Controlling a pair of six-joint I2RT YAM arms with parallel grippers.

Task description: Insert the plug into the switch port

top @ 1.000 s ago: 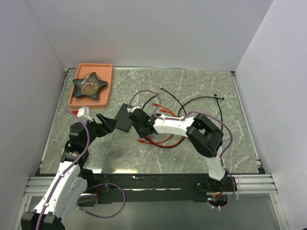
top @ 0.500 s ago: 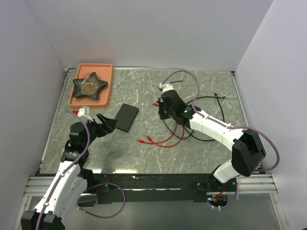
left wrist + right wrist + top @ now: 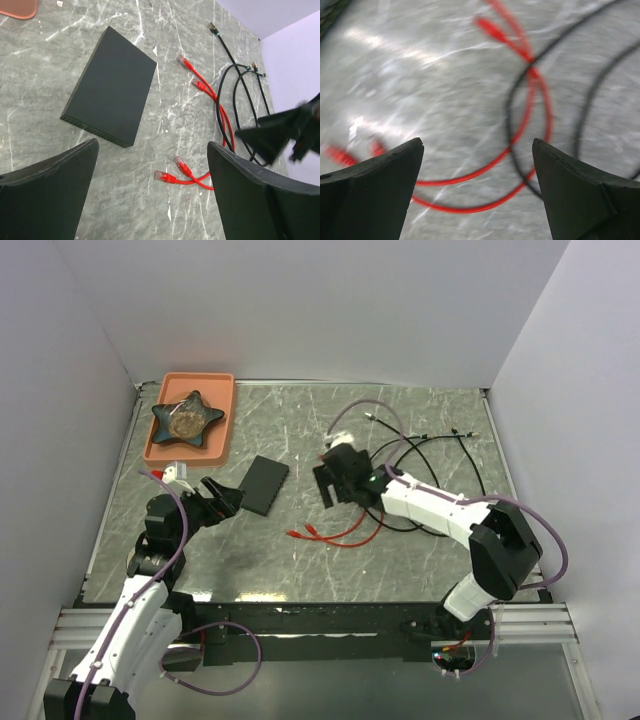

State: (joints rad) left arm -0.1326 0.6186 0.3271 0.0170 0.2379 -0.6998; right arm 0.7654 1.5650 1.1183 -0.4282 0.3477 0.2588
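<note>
From above I see the switch (image 3: 264, 484) flat on the bench (image 3: 250, 560), open marble around it and the left gripper (image 3: 224, 498) just beside its near corner. Left wrist: that gripper is spread wide and empty. Right wrist: the right gripper (image 3: 476, 145) gapes over the blurred red cables (image 3: 494, 30), holding nothing.
</note>
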